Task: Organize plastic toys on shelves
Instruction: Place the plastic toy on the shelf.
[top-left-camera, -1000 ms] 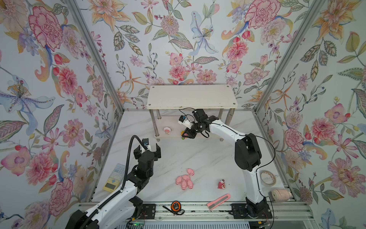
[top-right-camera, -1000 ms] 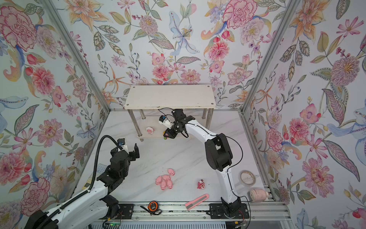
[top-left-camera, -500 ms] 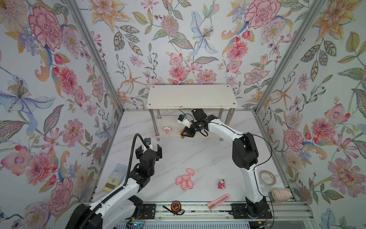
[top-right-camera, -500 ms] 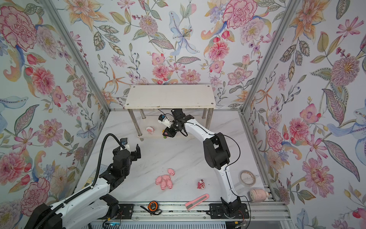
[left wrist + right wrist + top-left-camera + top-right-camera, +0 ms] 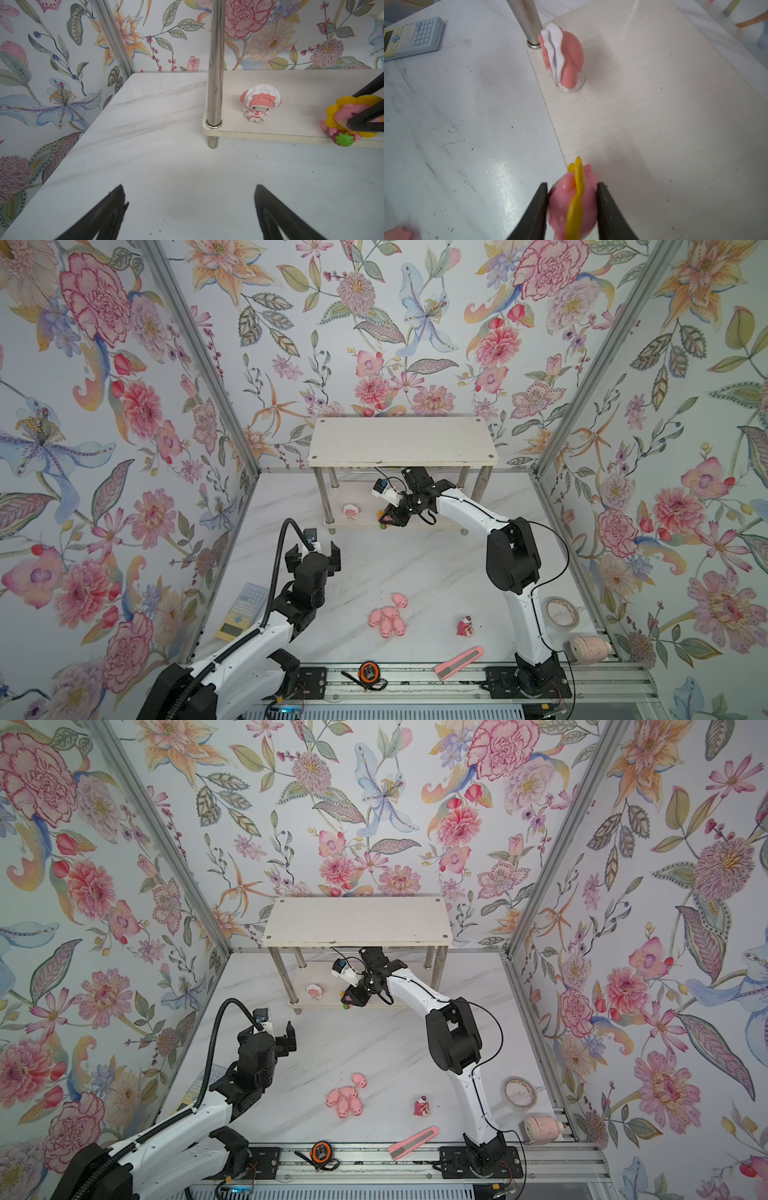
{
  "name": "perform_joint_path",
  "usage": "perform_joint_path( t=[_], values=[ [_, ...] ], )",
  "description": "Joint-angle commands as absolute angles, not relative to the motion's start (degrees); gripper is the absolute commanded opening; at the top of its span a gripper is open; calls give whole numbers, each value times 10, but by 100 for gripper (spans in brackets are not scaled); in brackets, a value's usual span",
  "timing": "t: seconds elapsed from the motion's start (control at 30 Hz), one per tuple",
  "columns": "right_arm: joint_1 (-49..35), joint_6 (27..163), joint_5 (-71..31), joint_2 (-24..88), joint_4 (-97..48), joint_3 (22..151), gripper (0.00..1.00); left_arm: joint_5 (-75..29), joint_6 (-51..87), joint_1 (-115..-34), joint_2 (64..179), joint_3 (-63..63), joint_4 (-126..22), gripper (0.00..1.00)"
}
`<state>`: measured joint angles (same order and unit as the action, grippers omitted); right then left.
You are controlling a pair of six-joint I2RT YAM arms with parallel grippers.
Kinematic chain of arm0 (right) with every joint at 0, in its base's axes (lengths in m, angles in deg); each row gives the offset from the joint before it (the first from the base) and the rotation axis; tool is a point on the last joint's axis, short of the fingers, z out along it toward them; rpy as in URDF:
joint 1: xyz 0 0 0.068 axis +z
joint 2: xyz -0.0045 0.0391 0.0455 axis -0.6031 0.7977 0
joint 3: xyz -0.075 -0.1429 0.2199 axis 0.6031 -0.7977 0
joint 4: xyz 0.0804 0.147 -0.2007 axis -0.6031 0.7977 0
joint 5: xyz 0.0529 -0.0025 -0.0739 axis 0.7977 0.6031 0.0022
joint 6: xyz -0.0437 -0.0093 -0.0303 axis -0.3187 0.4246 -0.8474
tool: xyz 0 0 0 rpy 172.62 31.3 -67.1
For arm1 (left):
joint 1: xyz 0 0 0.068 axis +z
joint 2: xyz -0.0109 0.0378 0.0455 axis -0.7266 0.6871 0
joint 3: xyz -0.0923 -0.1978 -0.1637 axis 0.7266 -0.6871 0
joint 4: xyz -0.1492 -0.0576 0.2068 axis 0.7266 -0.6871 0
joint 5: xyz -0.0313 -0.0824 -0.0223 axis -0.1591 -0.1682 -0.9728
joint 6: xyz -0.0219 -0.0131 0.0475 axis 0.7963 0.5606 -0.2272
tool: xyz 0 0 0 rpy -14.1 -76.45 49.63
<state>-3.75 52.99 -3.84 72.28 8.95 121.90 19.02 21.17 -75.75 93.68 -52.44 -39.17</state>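
Observation:
The shelves (image 5: 401, 441) stand at the back. On the lower board (image 5: 291, 124) a whitish round-headed figurine (image 5: 260, 102) (image 5: 352, 512) stands near the left chrome leg (image 5: 215, 68). My right gripper (image 5: 572, 185) (image 5: 386, 520) is shut on the yellow-flower-maned figurine (image 5: 571, 205) (image 5: 340, 116) at that board's front edge. Several pink pigs (image 5: 388, 620) lie clustered on the table, with a red-pink figurine (image 5: 465, 625) to their right. In front of the shelves' left end my left gripper (image 5: 190, 187) (image 5: 313, 556) hangs open and empty above the table.
A calculator (image 5: 241, 616) lies by the left wall. A tape measure (image 5: 368, 672) and a pink-and-grey bar (image 5: 459, 663) sit at the front rail. At the front right are a tape roll (image 5: 562, 612) and a pink roll (image 5: 588, 649).
My right gripper has shifted slightly left along the lower shelf's front edge with the figurine. The left arm has crept a little toward the shelves, still open.

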Motion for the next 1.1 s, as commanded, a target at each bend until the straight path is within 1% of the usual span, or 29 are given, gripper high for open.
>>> perform_joint_path(
  t=[0.0,0.17,0.53,0.87,1.0,1.03,1.07],
  values=[
    [-52,528,-50,717,74,1218,11,179,220,-753,944,-512,-384,97],
    [-54,530,-43,694,57,1196,12,174,224,-752,945,-514,-380,97],
    [-60,537,-34,684,42,1184,12,171,226,-753,944,-512,-381,97],
    [-64,548,-11,710,39,1194,13,169,227,-753,954,-511,-378,97],
    [-65,549,-10,717,40,1194,20,169,225,-752,960,-508,-374,97],
    [-65,549,-12,718,39,1194,24,168,224,-752,962,-507,-373,97],
    [-66,549,-14,719,39,1193,31,167,224,-753,965,-505,-372,97]
  ],
)
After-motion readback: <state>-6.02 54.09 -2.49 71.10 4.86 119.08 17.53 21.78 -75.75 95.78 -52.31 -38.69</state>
